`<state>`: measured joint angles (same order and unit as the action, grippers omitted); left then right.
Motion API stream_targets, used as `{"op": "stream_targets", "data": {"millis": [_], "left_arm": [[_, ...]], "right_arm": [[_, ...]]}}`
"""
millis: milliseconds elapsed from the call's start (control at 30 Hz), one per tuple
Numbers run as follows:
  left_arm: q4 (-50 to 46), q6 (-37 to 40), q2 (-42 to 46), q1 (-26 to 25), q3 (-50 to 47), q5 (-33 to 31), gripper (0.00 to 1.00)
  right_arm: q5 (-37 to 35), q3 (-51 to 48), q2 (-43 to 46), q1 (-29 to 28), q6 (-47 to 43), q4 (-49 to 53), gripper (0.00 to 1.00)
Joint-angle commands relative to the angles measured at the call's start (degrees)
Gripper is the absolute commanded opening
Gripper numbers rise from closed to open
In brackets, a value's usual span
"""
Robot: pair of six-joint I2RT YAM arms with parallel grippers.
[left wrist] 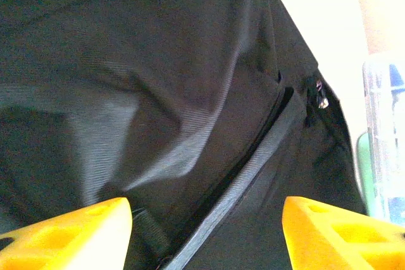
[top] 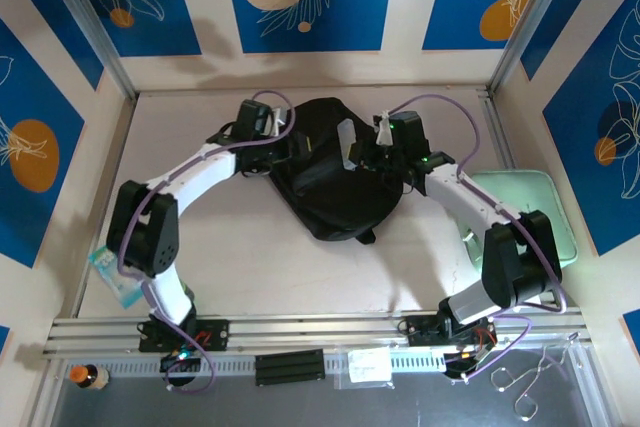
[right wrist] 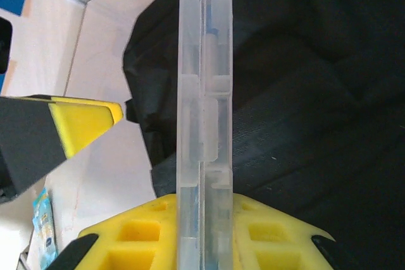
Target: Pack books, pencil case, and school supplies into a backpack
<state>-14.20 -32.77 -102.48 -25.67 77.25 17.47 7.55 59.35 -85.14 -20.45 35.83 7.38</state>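
Out in the middle of the tabletop (top: 250, 267) lies the black backpack (top: 325, 192), soft and slumped, with both arms reaching over it. At its far-left corner the left hand (left wrist: 205, 219) hovers, yellow fingers (left wrist: 76, 232) spread wide with dark fabric and a zip (left wrist: 253, 162) between them. The right hand (right wrist: 204, 232) is clamped on a clear plastic case (right wrist: 205, 61), held on edge above the backpack's right side.

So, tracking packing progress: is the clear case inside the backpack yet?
Not fully: the clear case stands on edge over the backpack, upper part exposed; depth unclear.
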Motion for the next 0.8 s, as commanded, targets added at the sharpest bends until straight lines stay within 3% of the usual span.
{"op": "stream_targets", "data": {"millis": [0,300,500,767], "left_arm": [[-7.0,6.6,-3.9,-2.0,4.8,-3.9,0.61],[-15.1,12.7,-12.9,-4.8,15.1,-3.3,0.45],[-15.3,13.9,-13.1,-5.5,14.6,0.4,0.3],[-8.8,15.9,-9.1,-6.4,9.4,8.4,0.16]], "right_arm": [[1.1,-1.6,2.4,1.3,2.2,1.8,0.13],[3.0,-3.1,2.9,3.3,4.1,1.7,0.12],[4.5,-2.6,1.6,3.8,5.3,2.3,0.12],[12.5,-0.2,-2.5,5.0,8.1,4.4,0.12]]}}
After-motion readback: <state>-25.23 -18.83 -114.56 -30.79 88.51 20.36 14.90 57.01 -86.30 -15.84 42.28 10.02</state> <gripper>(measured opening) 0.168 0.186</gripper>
